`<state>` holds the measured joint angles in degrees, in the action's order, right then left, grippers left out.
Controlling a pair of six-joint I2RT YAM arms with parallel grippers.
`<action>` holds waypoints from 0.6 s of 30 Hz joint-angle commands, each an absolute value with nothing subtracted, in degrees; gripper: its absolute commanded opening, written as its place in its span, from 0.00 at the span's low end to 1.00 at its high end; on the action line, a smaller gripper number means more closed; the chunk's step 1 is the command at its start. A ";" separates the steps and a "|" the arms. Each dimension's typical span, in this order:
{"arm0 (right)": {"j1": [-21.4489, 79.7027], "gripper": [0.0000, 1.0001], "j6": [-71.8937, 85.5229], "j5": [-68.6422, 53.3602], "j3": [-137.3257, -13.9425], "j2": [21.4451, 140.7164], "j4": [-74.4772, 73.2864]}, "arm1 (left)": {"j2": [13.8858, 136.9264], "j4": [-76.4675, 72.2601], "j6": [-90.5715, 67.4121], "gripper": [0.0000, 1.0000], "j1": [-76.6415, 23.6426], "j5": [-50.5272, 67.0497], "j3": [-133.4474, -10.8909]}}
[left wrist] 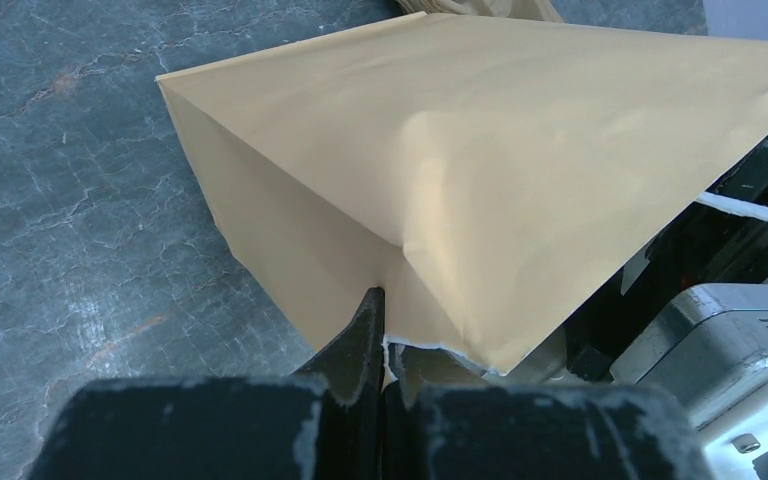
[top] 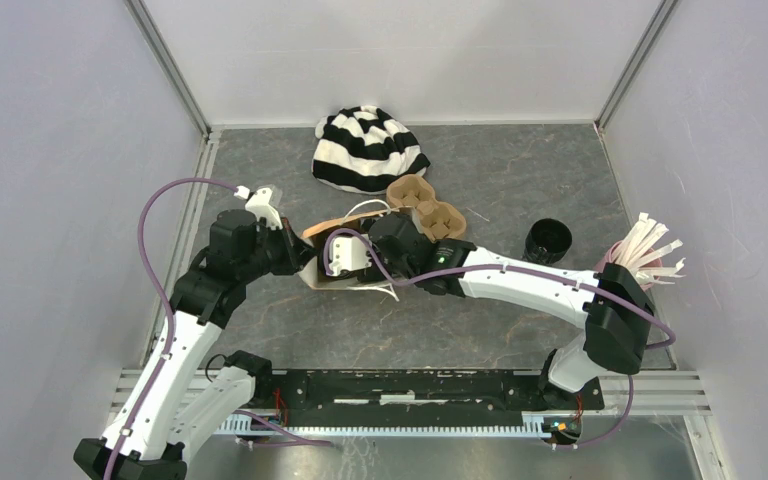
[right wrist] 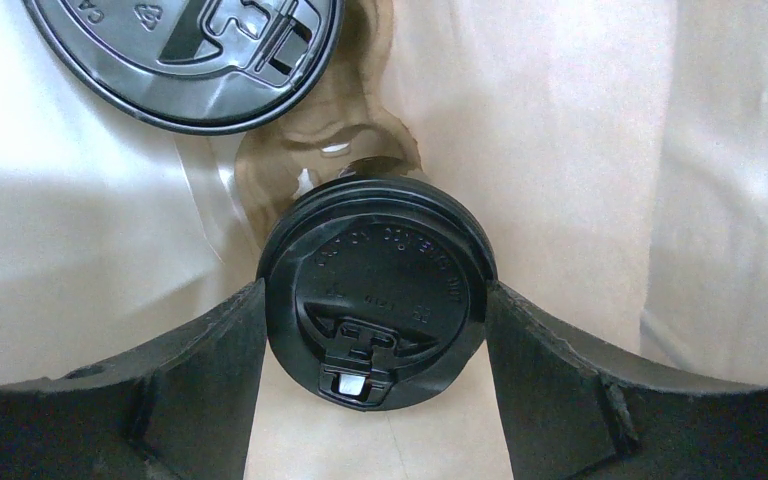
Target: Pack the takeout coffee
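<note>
Right now the right gripper (right wrist: 375, 310) is clamping a small black disposable coffee cup with a flat round black plastic lid (right wrist: 378, 265). Its two fingers are pressing the lid's rim from either side. Both are sitting inside the brown paper bag (right wrist: 560, 120), whose pale walls are closing in all round. Just past the cup, a second flat black lid (right wrist: 185, 50) is lying against the bag wall; whether a cup is under it cannot be told.

Beside it, the left gripper (left wrist: 381, 345) is pinching the torn edge of the bag's mouth, fingers together on the paper, while the bag is standing upright on the grey mottled table (top: 520, 170).

Beyond the bag, a brown moulded-cardboard two-cup carrier (top: 425, 205) is resting just beside it, with a black-and-white striped knitted hat (top: 368, 148) behind that. Well apart to the right, another black cup (top: 547, 240) is standing, and a pink cup of white sticks (top: 650, 250) is peeking from behind the right arm.
</note>
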<state>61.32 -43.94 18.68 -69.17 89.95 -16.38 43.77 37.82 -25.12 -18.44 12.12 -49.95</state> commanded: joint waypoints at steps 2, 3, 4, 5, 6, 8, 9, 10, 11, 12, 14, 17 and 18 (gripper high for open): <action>60.07 0.44 -44.47 13.60 -69.87 90.79 -13.18 | 44.00 38.76 -26.00 0.02 -18.50 14.50 -51.03; 59.81 0.44 -44.15 12.45 -70.01 90.80 -13.31 | 44.19 38.76 -25.75 0.02 -18.48 14.44 -51.06; 59.59 0.44 -43.89 11.27 -70.41 91.03 -14.01 | 44.27 38.88 -25.50 0.02 -18.54 14.28 -51.22; 59.42 0.44 -43.61 10.96 -71.00 91.40 -14.93 | 44.46 39.12 -25.34 0.02 -18.50 14.06 -51.42; 59.42 0.44 -43.51 11.59 -71.13 91.58 -15.28 | 44.61 39.29 -25.05 0.02 -18.50 14.13 -51.77; 59.20 0.44 -43.55 12.16 -69.61 90.96 -13.42 | 44.81 39.29 -24.79 0.02 -18.53 14.44 -51.98; 59.02 0.45 -43.74 12.29 -68.89 90.79 -12.24 | 44.89 39.29 -24.79 0.02 -18.53 14.63 -51.99; 58.79 0.45 -43.92 12.33 -68.85 90.91 -11.89 | 45.04 39.29 -24.60 0.02 -18.49 14.73 -52.03; 58.67 0.45 -44.23 12.51 -69.14 91.48 -11.99 | 45.15 39.42 -24.49 0.02 -18.53 14.78 -52.10; 58.61 0.45 -44.45 12.66 -69.46 91.98 -12.19 | 45.25 39.59 -24.40 0.02 -18.52 14.78 -52.37; 58.41 0.45 -44.57 12.26 -69.45 92.45 -11.75 | 45.52 39.93 -24.14 0.02 -18.53 14.95 -52.83; 58.01 0.45 -44.21 10.25 -69.83 93.21 -12.47 | 45.74 40.52 -23.91 0.02 -18.54 14.95 -53.37; 57.92 0.45 -44.36 10.11 -70.03 93.66 -13.01 | 45.99 40.92 -23.83 0.02 -18.54 14.94 -53.57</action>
<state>58.59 -44.25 12.86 -69.19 91.94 -13.76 45.54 37.87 -25.04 -18.44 12.40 -51.07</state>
